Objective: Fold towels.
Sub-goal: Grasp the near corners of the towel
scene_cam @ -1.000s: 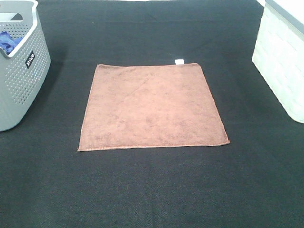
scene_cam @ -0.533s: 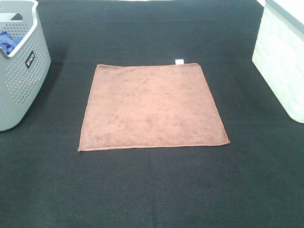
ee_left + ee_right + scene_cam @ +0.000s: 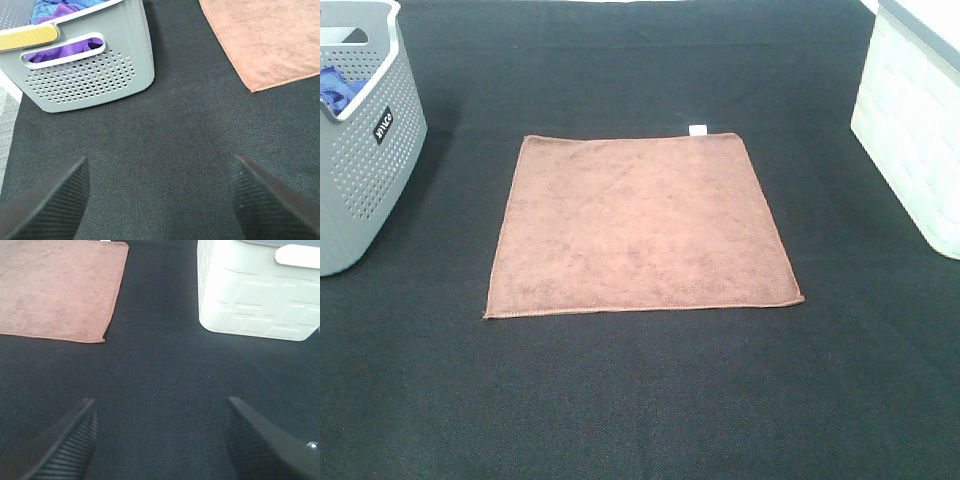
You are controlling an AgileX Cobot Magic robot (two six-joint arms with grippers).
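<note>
A reddish-brown square towel (image 3: 640, 225) lies flat and unfolded in the middle of the black mat, with a small white tag (image 3: 698, 130) on its far edge. Neither gripper shows in the high view. The left wrist view shows the towel's corner (image 3: 270, 45) and my left gripper (image 3: 159, 200), open and empty over bare mat, well short of the towel. The right wrist view shows another towel corner (image 3: 60, 290) and my right gripper (image 3: 159, 437), open and empty over bare mat, also apart from the towel.
A grey perforated basket (image 3: 360, 150) with blue and purple cloths (image 3: 60, 12) stands at the left. A white bin (image 3: 915, 120) stands at the right, also in the right wrist view (image 3: 255, 290). The black mat (image 3: 640, 400) covers the table.
</note>
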